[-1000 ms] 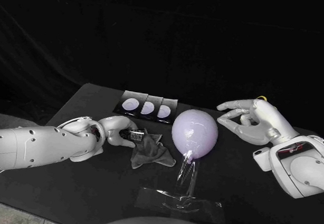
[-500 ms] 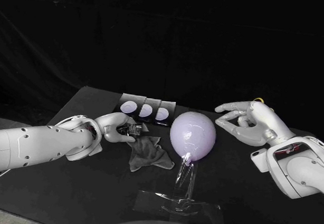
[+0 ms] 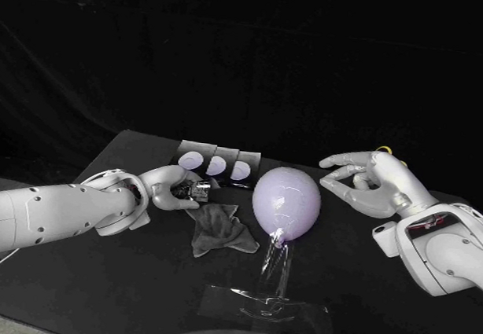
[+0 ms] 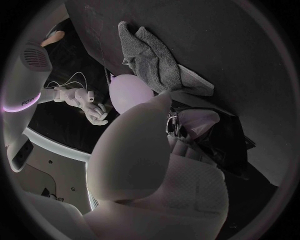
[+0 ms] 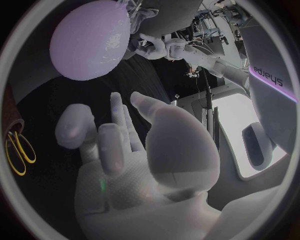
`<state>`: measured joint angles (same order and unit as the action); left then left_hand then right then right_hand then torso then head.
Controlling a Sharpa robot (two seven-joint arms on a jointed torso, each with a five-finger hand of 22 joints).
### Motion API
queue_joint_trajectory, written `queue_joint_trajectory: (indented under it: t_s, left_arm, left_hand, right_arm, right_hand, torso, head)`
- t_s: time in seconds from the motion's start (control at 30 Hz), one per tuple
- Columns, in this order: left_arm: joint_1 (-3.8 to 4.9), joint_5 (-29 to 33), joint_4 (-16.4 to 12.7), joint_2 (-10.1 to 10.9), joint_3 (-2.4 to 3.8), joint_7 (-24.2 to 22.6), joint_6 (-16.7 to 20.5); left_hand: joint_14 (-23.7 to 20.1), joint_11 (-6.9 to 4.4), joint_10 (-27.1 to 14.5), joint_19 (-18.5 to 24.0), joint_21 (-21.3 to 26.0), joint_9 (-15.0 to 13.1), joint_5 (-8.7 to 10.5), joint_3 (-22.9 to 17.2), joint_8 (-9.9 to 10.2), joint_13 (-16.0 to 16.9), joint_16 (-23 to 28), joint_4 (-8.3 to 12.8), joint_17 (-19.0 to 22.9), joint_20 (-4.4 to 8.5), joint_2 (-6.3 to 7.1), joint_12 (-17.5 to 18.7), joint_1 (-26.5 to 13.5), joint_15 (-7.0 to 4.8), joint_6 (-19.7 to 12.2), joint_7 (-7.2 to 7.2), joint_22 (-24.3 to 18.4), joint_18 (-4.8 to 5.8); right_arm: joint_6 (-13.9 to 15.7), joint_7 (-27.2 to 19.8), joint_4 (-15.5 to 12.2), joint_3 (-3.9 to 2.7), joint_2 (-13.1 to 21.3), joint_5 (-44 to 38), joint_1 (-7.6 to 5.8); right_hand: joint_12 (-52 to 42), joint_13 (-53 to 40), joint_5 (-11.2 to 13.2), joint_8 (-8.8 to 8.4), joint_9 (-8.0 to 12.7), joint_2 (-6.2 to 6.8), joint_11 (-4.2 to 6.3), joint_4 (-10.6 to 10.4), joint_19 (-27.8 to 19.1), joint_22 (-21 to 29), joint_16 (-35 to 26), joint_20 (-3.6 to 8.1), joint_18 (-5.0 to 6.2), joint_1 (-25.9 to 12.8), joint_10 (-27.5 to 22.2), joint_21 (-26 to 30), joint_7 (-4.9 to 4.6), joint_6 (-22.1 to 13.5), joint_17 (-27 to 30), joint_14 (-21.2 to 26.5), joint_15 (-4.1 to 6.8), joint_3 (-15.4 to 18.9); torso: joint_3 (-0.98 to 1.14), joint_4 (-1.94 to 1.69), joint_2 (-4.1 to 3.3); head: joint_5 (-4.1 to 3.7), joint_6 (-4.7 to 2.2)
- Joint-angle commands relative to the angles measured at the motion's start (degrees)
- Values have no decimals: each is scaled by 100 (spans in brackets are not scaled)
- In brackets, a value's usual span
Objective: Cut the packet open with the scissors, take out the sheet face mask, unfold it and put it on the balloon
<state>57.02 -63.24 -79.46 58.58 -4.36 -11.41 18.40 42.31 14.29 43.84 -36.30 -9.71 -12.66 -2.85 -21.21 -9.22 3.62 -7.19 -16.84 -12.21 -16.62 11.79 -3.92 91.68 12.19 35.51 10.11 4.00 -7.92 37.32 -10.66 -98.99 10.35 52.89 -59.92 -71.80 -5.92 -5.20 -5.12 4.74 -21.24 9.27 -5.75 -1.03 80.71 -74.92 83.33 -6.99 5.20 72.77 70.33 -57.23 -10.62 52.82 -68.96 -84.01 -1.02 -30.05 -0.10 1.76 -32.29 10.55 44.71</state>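
Head view: L hand (image 3: 175, 189) curled round dark packet (image 3: 202, 187). Grey cloth (image 3: 220, 228) bunched on surface (image 3: 351, 291) just beside it, btw L hand & balloon (image 3: 287, 202). R hand (image 3: 363, 182) fingers apart, empty, far side of balloon.
L wrist view: cloth lies just past packet.
R wrist view: balloon ahead of R hand.
L hand nearer cloth.

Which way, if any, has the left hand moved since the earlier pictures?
Yes: away from the robot. The left hand now lies closer to the row of packets beyond it.

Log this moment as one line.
left hand grips packet | right hand holds nothing, beside balloon | grey cloth on table
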Motion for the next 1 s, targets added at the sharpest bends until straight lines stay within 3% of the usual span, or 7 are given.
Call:
queue_joint_trajectory:
  t_s: [0.03, 0.23, 0.37, 0.63, 0.83, 0.93, 1.0]
  left_arm:
    - [13, 179, 14, -21, 7, -24, -244]
    - [15, 216, 50, -41, 8, -43, -303]
    - [17, 224, 72, -50, 8, -51, -296]
    - [21, 228, 103, -60, 8, -51, -259]
    - [23, 189, 112, -67, 8, -48, -193]
    - [24, 34, 91, -63, 8, -27, -163]
    - [24, -113, 53, -56, 8, 12, -148]
  left_hand:
    - [3, 11, -84, -20, -24, 36, -4, 123, 44, -8, 48, -23, 22, -6, 76, 28, -316, 19, -100, 671, -23, 58]
    - [-42, 20, -188, 80, 31, 125, -48, 2500, 133, -9, 111, -46, 75, -6, 463, 28, -632, 29, -376, 676, -51, 85]
    - [-38, 20, -183, 78, 34, 132, -57, 2792, 139, -7, 118, -51, 81, -5, 485, 25, -631, 29, -402, 676, -51, 87]
    - [18, 17, -115, 49, 36, 104, -32, 2329, 97, 1, 125, -41, 85, -4, 226, 5, -347, 24, -320, 677, -49, 84]
    - [291, -12, 142, -229, -42, -89, 3, 1313, -167, 20, 87, 2, 52, 0, -483, -55, 89, -8, 323, 658, -19, 39]
    - [308, -17, 157, -225, -36, -100, 2, 1209, -191, 14, 94, 2, 60, -2, -398, -48, 145, -12, 375, 650, -24, 29]
    - [151, -17, 122, -30, 35, -123, -10, 1472, -229, 7, 148, -23, 106, -8, -77, -23, 22, -1, 459, 640, -52, 55]
  right_arm:
    - [-48, -35, 0, -2, -7, 2, 3]
    - [-62, -36, 5, -2, -19, 13, 4]
    - [-74, -35, 6, -2, -22, 23, 4]
    - [-94, -30, 11, -2, -24, 76, 4]
    - [-107, -25, 15, -2, -26, 94, 5]
    - [-111, -23, 15, -2, -23, 99, 5]
    - [-114, -22, 13, -2, -21, 101, 5]
  right_hand:
    - [21, -10, -20, -26, 7, -10, -13, -41, -32, -691, 38, 14, 42, 43, 42, 8, -11, -13, 5, -171, -17, 1]
    - [28, -11, -45, -29, 8, -6, -15, -54, -33, -693, 36, 15, 42, 43, 42, 9, -13, -17, 7, -171, -17, -6]
    - [31, -12, -59, -30, 9, -6, -14, -59, -32, -695, 37, 15, 41, 46, 43, 5, -13, -18, 2, -172, -16, -11]
    - [34, -13, -73, -32, 10, -5, -14, -64, -31, -697, 35, 16, 40, 49, 44, 1, -13, -19, 8, -170, -16, -16]
    - [34, -13, -73, -32, 10, -5, -14, -64, -31, -697, 35, 16, 40, 49, 44, 1, -13, -19, 8, -170, -16, -16]
    - [34, -13, -73, -32, 10, -5, -14, -64, -31, -697, 35, 16, 40, 49, 44, 1, -13, -19, 8, -170, -16, -16]
    - [35, -15, -81, -32, 10, -6, -14, -69, -31, -698, 34, 16, 40, 50, 46, 1, -14, -19, 10, -170, -16, -19]
  torso:
    - [-4, 0, 1]
    - [-4, 0, -3]
    - [-4, 0, -2]
    - [-2, -1, -2]
    - [-3, 1, 0]
    - [-3, -1, -1]
    - [-3, -2, -1]
  head:
    - [-3, -2]
    - [-2, -4]
    - [-7, 3]
    - [-8, -2]
    - [-1, -1]
    - [-2, 5]
    - [0, 13]
